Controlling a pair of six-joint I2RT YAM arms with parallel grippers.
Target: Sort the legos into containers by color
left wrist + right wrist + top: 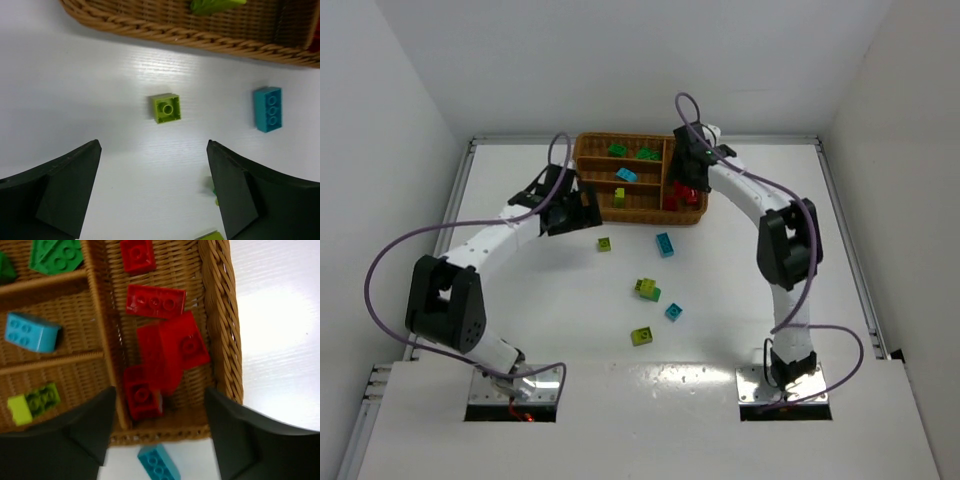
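The wicker tray stands at the back of the table. My right gripper hangs open over its crosswise end section, where several red legos lie. One red brick below the jaws looks blurred and touches neither finger. The long sections hold a cyan brick, some green ones and a yellow-green one. My left gripper is open above the table just in front of the tray, with nothing between its fingers. Beyond it lie a small yellow-green brick and a cyan brick.
More legos lie loose mid-table: a multicolour clump, a small cyan brick and a yellow-green one. White walls close in the table on three sides. A purple cable loops off each arm.
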